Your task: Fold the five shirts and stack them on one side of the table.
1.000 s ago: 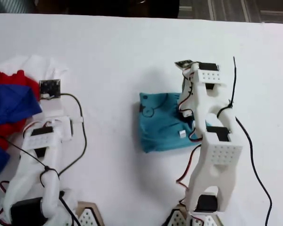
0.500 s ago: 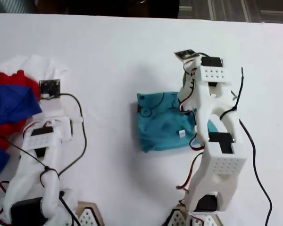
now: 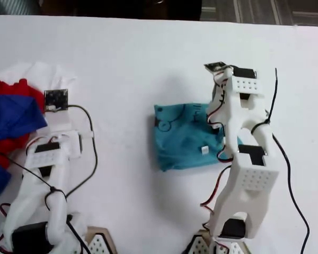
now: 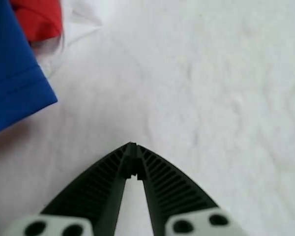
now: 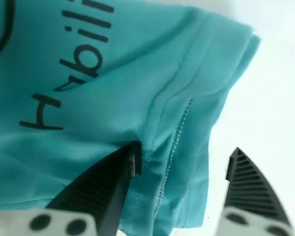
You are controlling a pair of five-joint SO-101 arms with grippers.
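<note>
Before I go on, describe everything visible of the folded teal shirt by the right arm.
The folded teal shirt lies flat as a rough rectangle near the middle of the white table. It looks like soft knit, with dark lettering and line art on top and a small white patch near one edge. Its stitched hem is slightly rumpled. The right gripper is open astride that hem, one finger over fabric, the other over bare table.

I counted two arms, a left arm [image 3: 42, 159] and a right arm [image 3: 246, 174], one teal shirt [image 3: 183, 140], and one heap [image 3: 13, 119] of blue, red and white cloth.
</note>
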